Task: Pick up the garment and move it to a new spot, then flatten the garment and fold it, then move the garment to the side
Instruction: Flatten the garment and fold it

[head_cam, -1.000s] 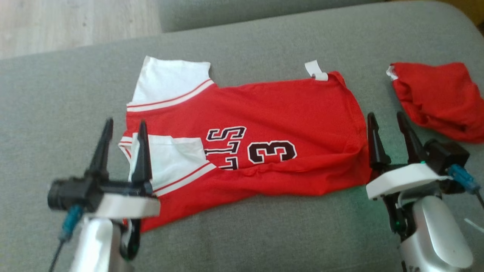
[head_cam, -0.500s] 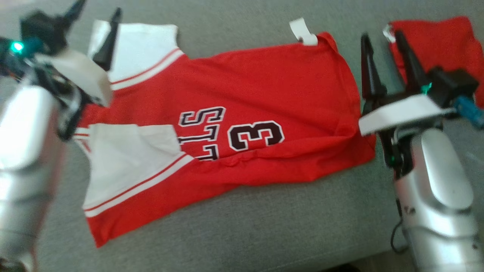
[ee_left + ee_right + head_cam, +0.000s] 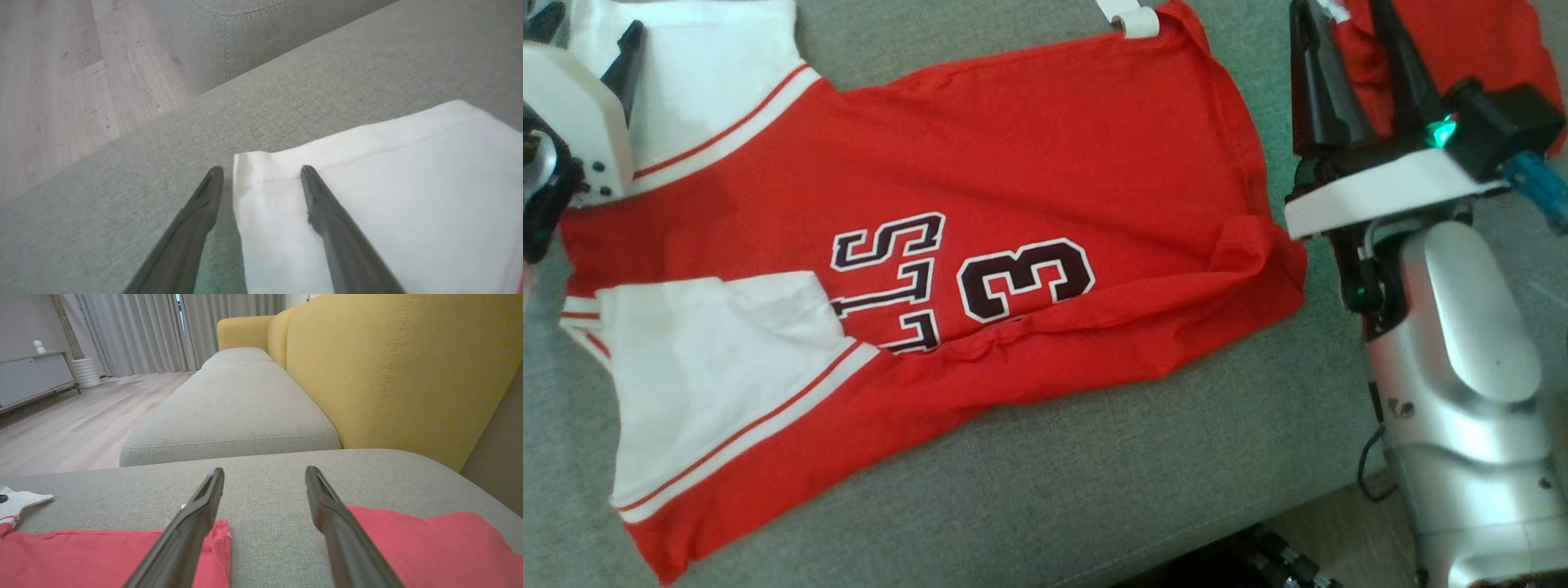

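Observation:
The garment [image 3: 1013, 163], a red jersey with white sleeves and black "3" lettering, lies spread flat on the grey sofa cushion [image 3: 1054, 474]. My left gripper [image 3: 592, 20] hovers at the jersey's far white sleeve, at the head view's upper left. In the left wrist view this gripper [image 3: 261, 169] is open, its fingers straddling the corner of the sleeve [image 3: 388, 183] without pinching it. My right gripper [image 3: 1338, 24] is open beside the jersey's hem edge. The right wrist view shows this gripper [image 3: 264, 470] over bare cushion, with the jersey's hem [image 3: 81, 555] to its left.
A second red cloth [image 3: 1462, 41] lies bunched right of my right gripper, also seen as red fabric [image 3: 429, 547]. A white tag [image 3: 1131, 18] sticks out at the jersey's far edge. The cushion's front edge drops to wooden floor [image 3: 1339, 523]. A yellow backrest [image 3: 388, 367] rises on the right.
The head camera has tilted down and closer. My left gripper went from the near sleeve to the far sleeve's corner. My right gripper advanced along the hem. Both stayed open.

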